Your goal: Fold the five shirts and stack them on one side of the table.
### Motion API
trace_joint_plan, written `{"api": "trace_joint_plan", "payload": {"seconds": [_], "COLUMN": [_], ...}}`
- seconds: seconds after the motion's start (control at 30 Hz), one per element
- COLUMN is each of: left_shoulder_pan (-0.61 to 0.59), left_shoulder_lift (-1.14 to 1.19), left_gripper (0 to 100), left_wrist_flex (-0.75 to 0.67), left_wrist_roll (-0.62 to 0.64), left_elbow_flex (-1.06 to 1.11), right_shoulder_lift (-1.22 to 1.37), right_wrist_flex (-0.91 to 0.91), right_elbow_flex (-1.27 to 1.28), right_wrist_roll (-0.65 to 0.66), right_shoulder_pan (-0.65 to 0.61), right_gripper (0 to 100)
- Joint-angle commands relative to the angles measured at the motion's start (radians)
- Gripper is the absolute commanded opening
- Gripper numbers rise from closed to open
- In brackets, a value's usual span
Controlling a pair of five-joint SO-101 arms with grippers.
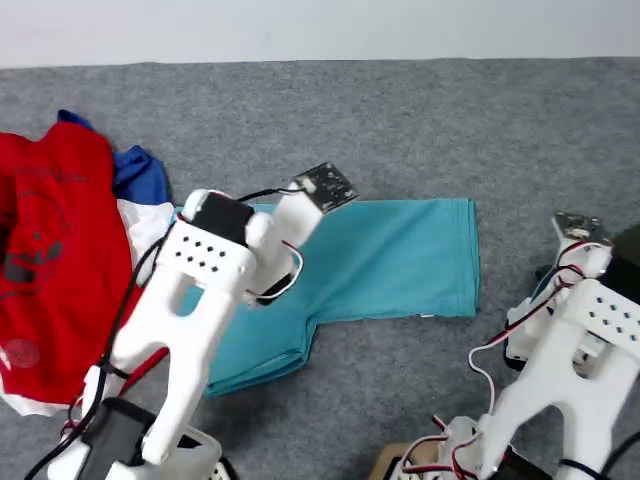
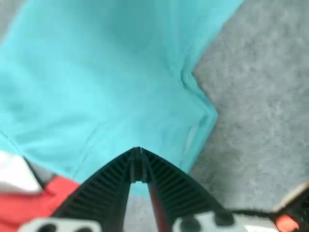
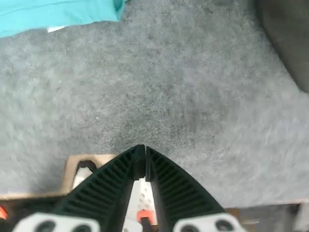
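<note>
A teal shirt [image 1: 390, 255] lies partly folded in the middle of the grey table [image 1: 350, 110], one sleeve end pointing toward the front. My left arm [image 1: 215, 260] stands over its left half. In the left wrist view my left gripper [image 2: 136, 154] is shut, its tips just above the teal shirt [image 2: 96, 72] near its folded edge. At the left lies a pile: a red shirt [image 1: 50, 260] on top of a blue shirt [image 1: 140, 172] and a white shirt [image 1: 150, 225]. My right gripper [image 3: 141, 150] is shut over bare table, off the teal shirt's corner [image 3: 48, 14].
A dark cloth [image 1: 630, 250] shows at the right edge of the table, beside the right arm [image 1: 580, 320], and the right wrist view catches the dark cloth [image 3: 289, 43] too. Open grey table stretches behind and to the right of the teal shirt.
</note>
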Motion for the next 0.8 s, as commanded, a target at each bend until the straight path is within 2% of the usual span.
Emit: {"api": "trace_joint_plan", "payload": {"seconds": [0.0,0.17,0.3,0.47,0.6,0.77], "left_shoulder_pan": [-0.103,-0.348,-0.592,-0.89,-1.111,-1.31], "left_shoulder_lift": [-0.115,-0.339,-0.436,-0.413,-0.354,-0.256], "left_gripper": [0,0,0,0,0,0], "left_wrist_flex": [0.037,0.037,0.037,0.012,-0.068,-0.121], "left_wrist_roll": [-0.012,-0.021,-0.077,-0.091,-0.091,-0.091], "left_elbow_flex": [-0.035,-0.03,-0.028,-0.028,-0.028,-0.03], "right_shoulder_lift": [-0.033,-0.03,-0.021,-0.019,0.031,0.2], "right_wrist_flex": [0.03,0.03,0.021,-0.048,-0.137,-0.177], "right_elbow_flex": [-0.048,-0.123,-0.187,-0.192,-0.192,-0.198], "right_wrist_roll": [0.104,0.117,0.115,0.114,0.1,0.092], "right_shoulder_pan": [-0.111,-0.331,-0.604,-0.929,-1.069,-1.241], "right_gripper": [0.9,0.9,0.9,0.9,1.2,5.8]}}
